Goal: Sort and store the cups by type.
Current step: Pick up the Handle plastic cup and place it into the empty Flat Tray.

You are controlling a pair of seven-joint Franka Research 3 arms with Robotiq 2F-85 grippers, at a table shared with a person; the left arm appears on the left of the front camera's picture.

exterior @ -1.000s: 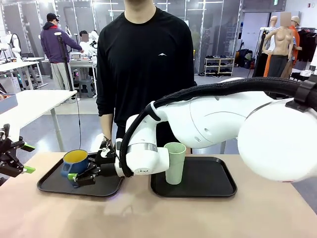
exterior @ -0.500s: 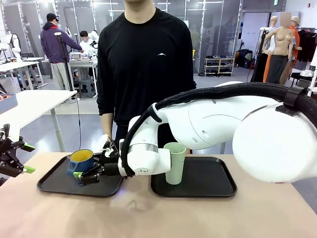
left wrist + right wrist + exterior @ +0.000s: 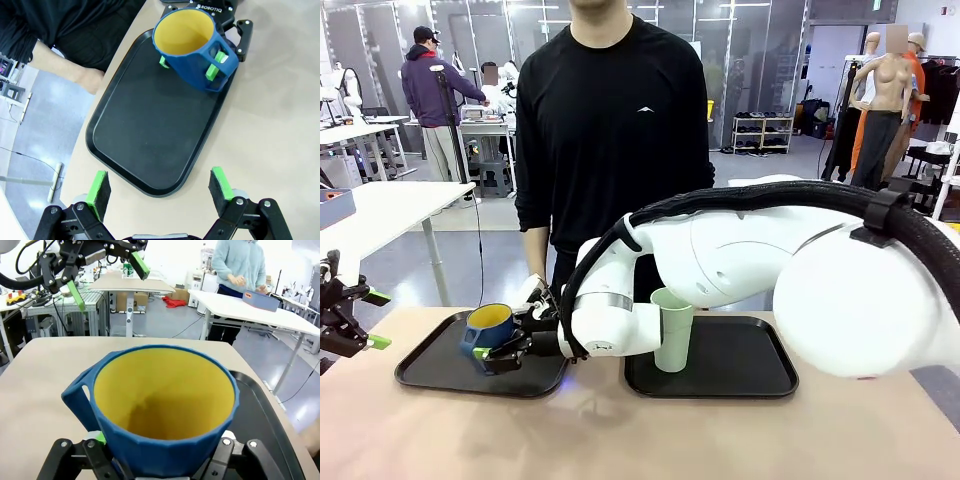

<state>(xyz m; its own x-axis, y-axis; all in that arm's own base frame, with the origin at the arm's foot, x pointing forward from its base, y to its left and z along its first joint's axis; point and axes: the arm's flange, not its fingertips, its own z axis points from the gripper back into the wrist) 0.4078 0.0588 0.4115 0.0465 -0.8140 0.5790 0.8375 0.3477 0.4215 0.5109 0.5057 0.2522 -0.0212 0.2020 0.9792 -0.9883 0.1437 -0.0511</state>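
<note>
blue mug [image 3: 488, 328] in right pincer [image 3: 498, 350]

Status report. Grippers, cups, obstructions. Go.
Right gripper shut on blue mug, held over left tray. Left gripper open, idle at table edge. Mint tumbler upright on right tray. Person's hand close behind mug.

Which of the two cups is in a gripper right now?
The dark blue mug with the yellow inside: the right gripper is shut on it, above the left black tray. The mint-green tumbler stands alone on the right tray.
</note>
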